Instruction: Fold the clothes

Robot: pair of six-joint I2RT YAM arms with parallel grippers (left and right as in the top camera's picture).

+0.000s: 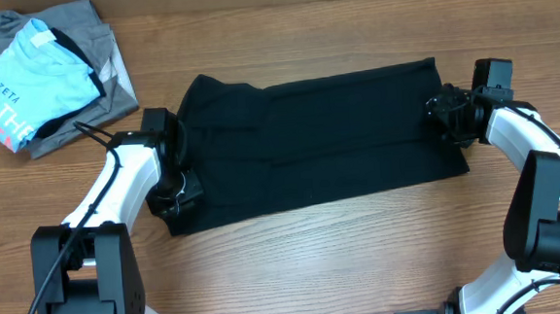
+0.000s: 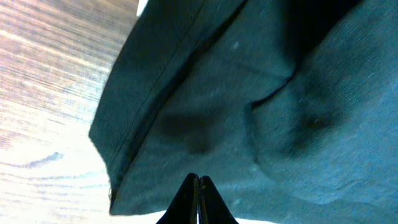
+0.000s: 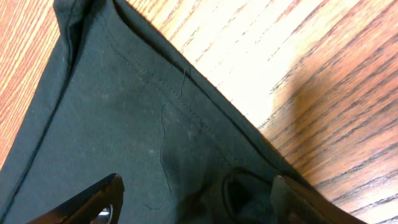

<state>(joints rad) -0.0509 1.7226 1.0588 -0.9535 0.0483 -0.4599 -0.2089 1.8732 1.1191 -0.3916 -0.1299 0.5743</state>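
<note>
Black T-shirt [image 1: 318, 140] status from me on the remote desk: it's lying flat across the middle of the tabletop [image 1: 364, 259], spread left to right as one wide dark band. The far-left corner is a bit lumpy and the right end is squarer.

**benchlurker:** ok, where are the arms? Holding anything?

**me:** One at each end. The left gripper [image 1: 177, 191] sits on the near-left corner of the tee. On the left wrist cam its tips are pressed tight together with black cloth right in front of them. I honestly can't tell if any fabric is caught between them or if they're just resting against it. The right gripper [image 1: 450, 115] is over the far-right edge. On the right wrist cam its fingers [image 3: 106, 199] are spread wide with nothing pinched. The stitched hem [image 3: 186, 106] runs diagonally under them, with a small pucker of cloth just inside the right-hand finger. Bare wood shows past the hem on the right.

**benchlurker:** anything else on there that could get snagged?

**me:** Just a small pile in the far-left corner: a light blue printed shirt [image 1: 32, 80] folded on top of a grey garment [image 1: 111, 99]. It sits apart from the black one, though the grey edge is fairly near the left arm.
</note>
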